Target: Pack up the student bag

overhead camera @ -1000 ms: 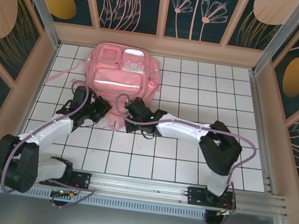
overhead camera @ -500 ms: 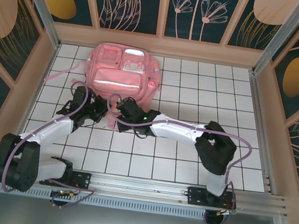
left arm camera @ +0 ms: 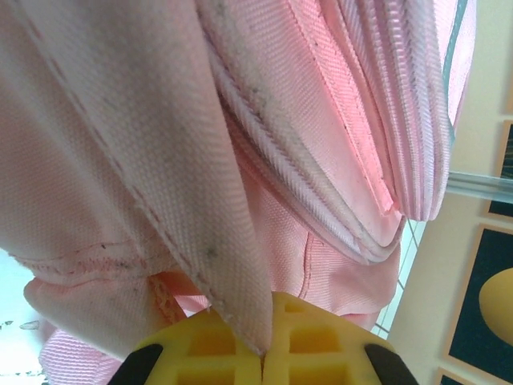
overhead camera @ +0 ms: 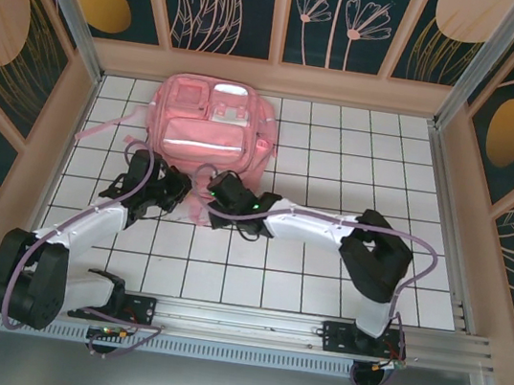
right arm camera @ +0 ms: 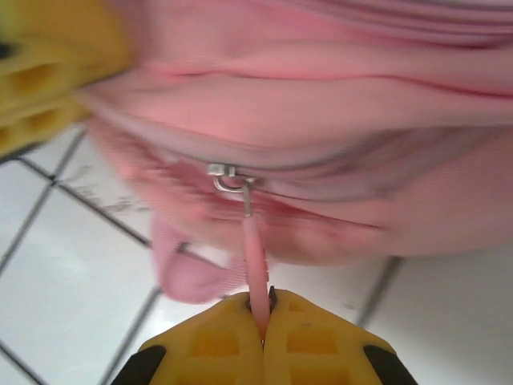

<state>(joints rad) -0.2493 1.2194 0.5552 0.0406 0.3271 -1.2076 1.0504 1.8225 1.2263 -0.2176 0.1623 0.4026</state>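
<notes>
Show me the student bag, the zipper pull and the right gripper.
student bag point(overhead camera: 206, 135), top external view, on its front pocket.
zipper pull point(right arm camera: 253, 257), right wrist view, middle of the pink tab.
right gripper point(right arm camera: 264, 321), right wrist view, at its closed tip, pinching the pull.

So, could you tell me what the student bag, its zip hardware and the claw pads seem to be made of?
Student bag: matte pink woven fabric, likely synthetic; weave and stitched seams show. Zip slider: shiny grey, probably metal. Pull tab: pink strip, rubbery or fabric, too blurred to tell. Claw pads: matte yellow with moulded square recesses, likely plastic or rubber.
</notes>
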